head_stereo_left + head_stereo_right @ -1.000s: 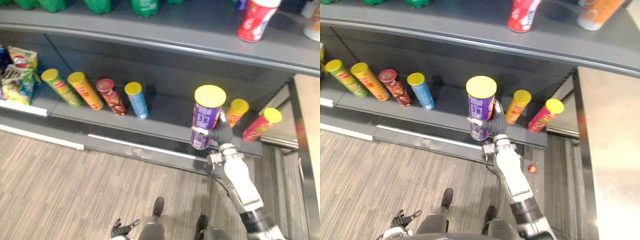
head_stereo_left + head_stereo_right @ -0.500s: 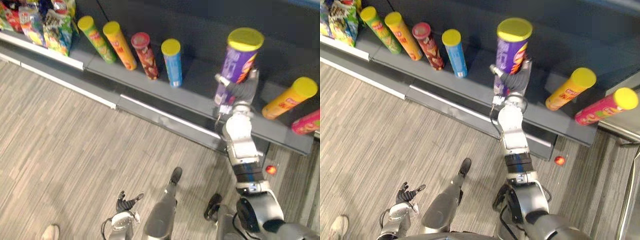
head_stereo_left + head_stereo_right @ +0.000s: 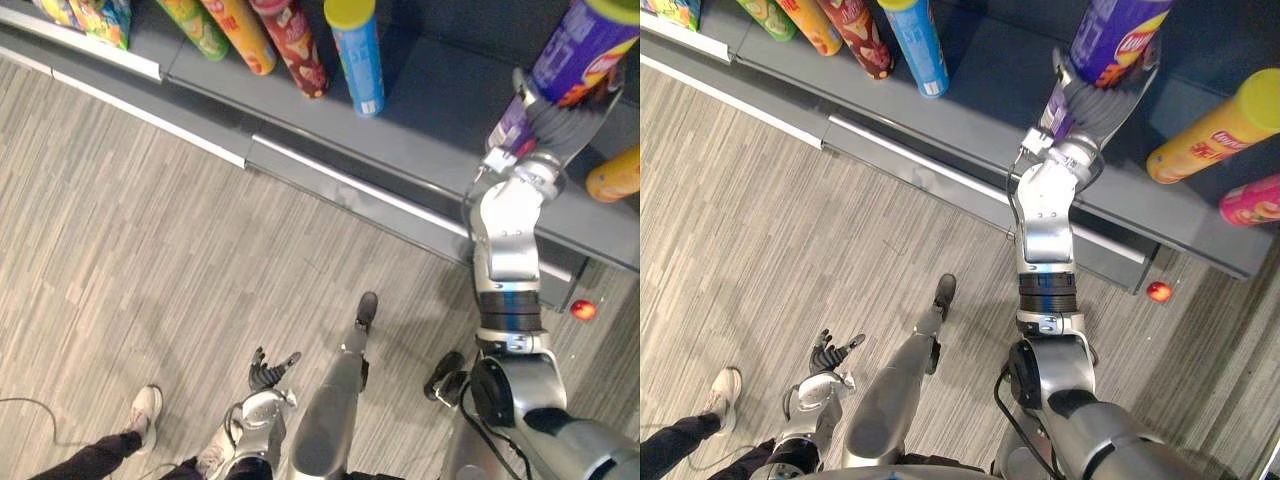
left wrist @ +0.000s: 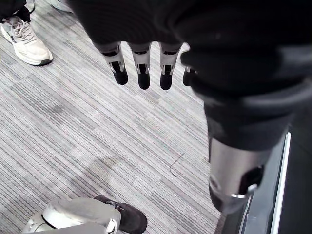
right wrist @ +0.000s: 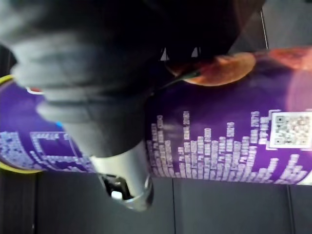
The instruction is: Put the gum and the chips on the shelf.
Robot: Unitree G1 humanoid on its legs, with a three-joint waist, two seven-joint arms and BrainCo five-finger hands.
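**Purple chips can (image 3: 1110, 35) held at the lower shelf (image 3: 430, 110), between the blue can (image 3: 358, 55) and the orange can (image 3: 1220, 130).**
The right hand (image 3: 1095, 100) wraps fingers and thumb round the can's lower body. The tube is probably stiff, light and smooth, so a mid-body grip would resist tipping. The left hand (image 4: 143, 73) hangs low, fingers relaxed, empty.

White print, an orange patch and a yellow rim on the purple can (image 5: 219, 141). Yellow lid on the blue can (image 3: 360, 60); dark mottled pictures on the red can (image 3: 292, 42); red print on the orange can (image 3: 240, 30); yellow marks on the green can (image 3: 198, 24). Red print and a yellow lid on the yellow can (image 3: 1215, 135); yellow touches on the pink can (image 3: 1252, 200). Dark grey shelf (image 3: 440, 115) with a pale edge strip. Fine grey streaks across the floor (image 3: 150, 230), with a red ball (image 3: 582, 310). White shoe (image 4: 27, 41). Silver fingers, dark tips and black cover on the left hand (image 4: 141, 66)
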